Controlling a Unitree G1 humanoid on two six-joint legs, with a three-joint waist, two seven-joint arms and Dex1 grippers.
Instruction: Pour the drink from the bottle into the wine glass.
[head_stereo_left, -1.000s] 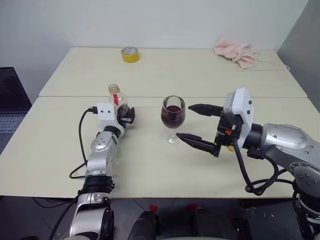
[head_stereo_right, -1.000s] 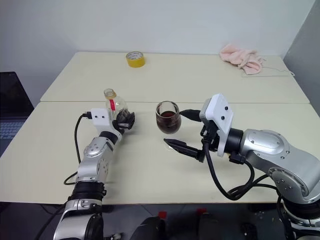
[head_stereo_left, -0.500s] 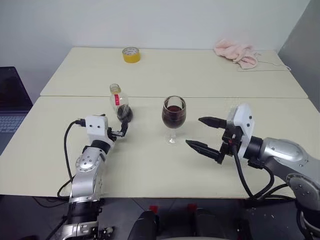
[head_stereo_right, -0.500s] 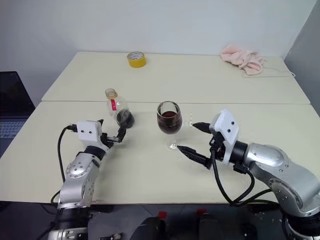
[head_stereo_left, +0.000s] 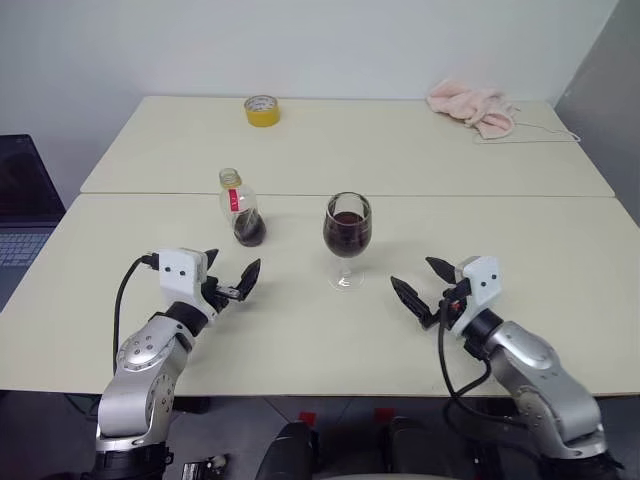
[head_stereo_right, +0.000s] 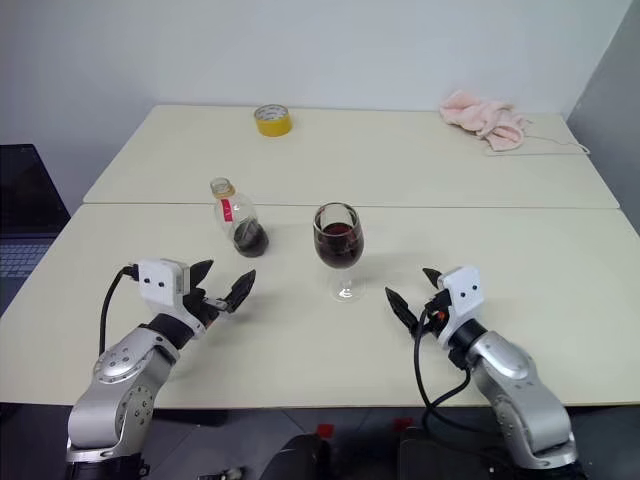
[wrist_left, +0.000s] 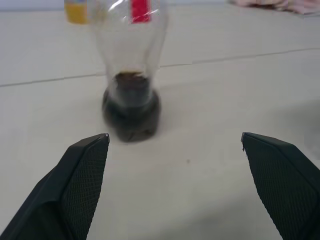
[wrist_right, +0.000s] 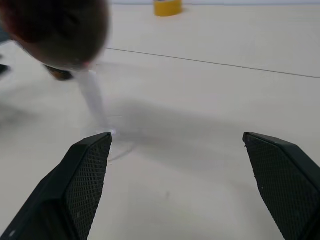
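The bottle (head_stereo_left: 240, 207) stands upright on the table left of centre, with a little dark drink (wrist_left: 131, 112) in its base and a red label on its neck. To its right stands the wine glass (head_stereo_left: 347, 232), its bowl about half full of the dark drink (head_stereo_right: 338, 246). My left gripper (head_stereo_left: 232, 272) is open and empty, a short way in front of the bottle and pointing at it. My right gripper (head_stereo_left: 415, 275) is also open and empty. It sits low over the table to the right of the glass's foot, apart from it.
A yellow tape roll (head_stereo_left: 260, 108) lies left of centre on the back table (head_stereo_left: 380, 150). A pink cloth (head_stereo_left: 470, 105) lies at its far right. A seam runs between the two tables just behind the bottle. A laptop (head_stereo_left: 18, 205) sits off the left edge.
My left gripper has drawn back from the bottle toward the near edge, leaving it standing. My right gripper has sunk and pulled back and to the right, away from the glass.
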